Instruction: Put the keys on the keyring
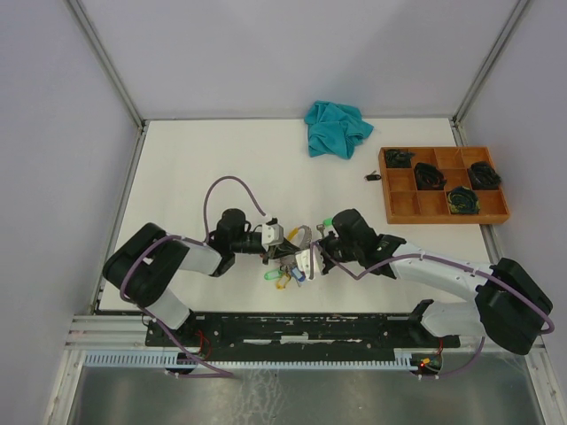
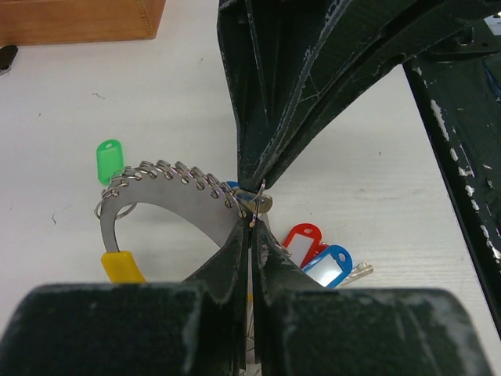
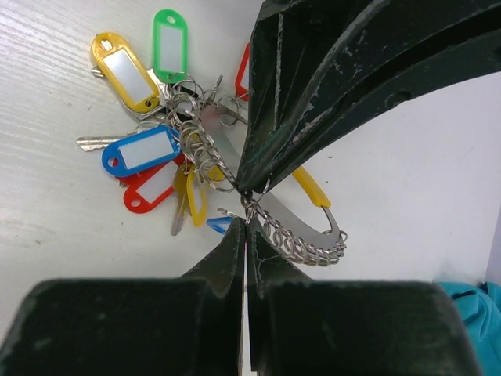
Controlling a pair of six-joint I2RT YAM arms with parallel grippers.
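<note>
Left end effector [image 2: 252, 213] and right end effector [image 3: 246, 205], both fully closed, meeting tip to tip at mid-width of the desk [image 1: 177, 177], close to its near edge. Each pair of fingers pinches the keyring [image 2: 168, 196] at the same spot, at the end of its row of small loops; which wire each pair holds cannot be told. The keyring shows as a curved silver arc with yellow sleeves, its outer edge strung with loops. It bows away from the fingertips, with its long axis running from the tips toward the left of the frame in the left wrist view. The keys [image 1: 283, 273] lie in a fanned cluster on the desk just nearward of the tips. The green tag [image 3: 171, 43] and yellow tag [image 3: 124, 69] lie at one edge of the fan, with the blue tag [image 3: 141, 149] and red tag [image 3: 149, 190] beside them. The blue-tagged key's blade points away from the keyring. The opposing fingers crowd the pinch point from both sides. A teal cloth [image 1: 337, 128] lies at the far edge, right of centre. A wooden tray [image 1: 394, 208] holding dark bundles sits at the right edge near the far corner, with a small black item [image 1: 372, 176] just beside it.
</note>
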